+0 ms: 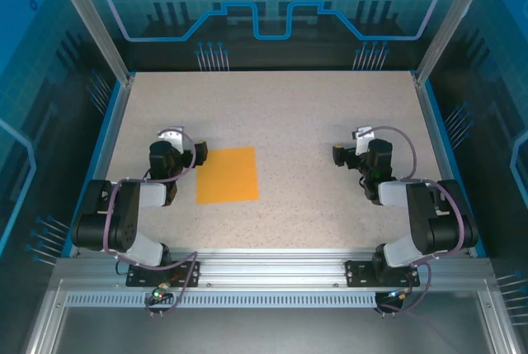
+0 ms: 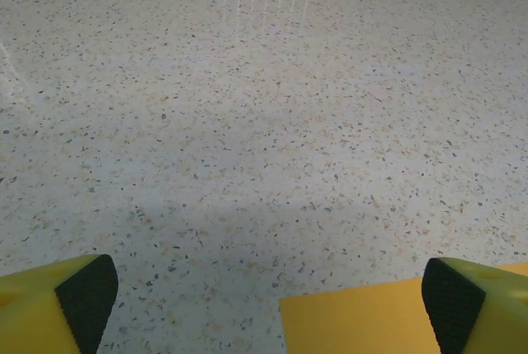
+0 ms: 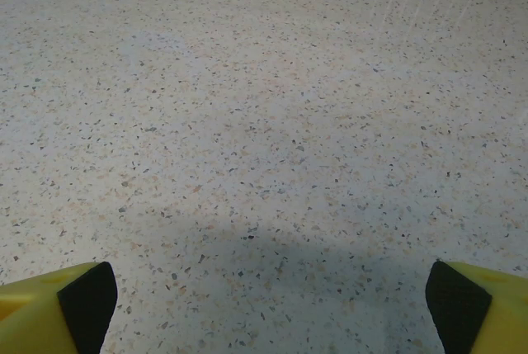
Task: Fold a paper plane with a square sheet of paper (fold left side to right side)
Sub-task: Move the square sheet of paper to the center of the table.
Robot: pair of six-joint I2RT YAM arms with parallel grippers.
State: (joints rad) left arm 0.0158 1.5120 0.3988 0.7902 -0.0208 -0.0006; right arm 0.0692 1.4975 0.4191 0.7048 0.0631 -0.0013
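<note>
The square sheet of paper (image 1: 228,175) lies flat and unfolded on the speckled table (image 1: 313,123), a little left of the centre of the top view. In the left wrist view its corner (image 2: 355,325) shows at the lower right. The left gripper (image 1: 196,155) stands just beside the sheet's left edge with its jaws wide apart and nothing between them. The right gripper (image 1: 340,154) is also wide open and empty, well apart from the paper on the right. I think the danger is at the pick-up. The thin sheet may slide or wrinkle when a finger pushes its edge, and then the fold would become crooked.
</note>
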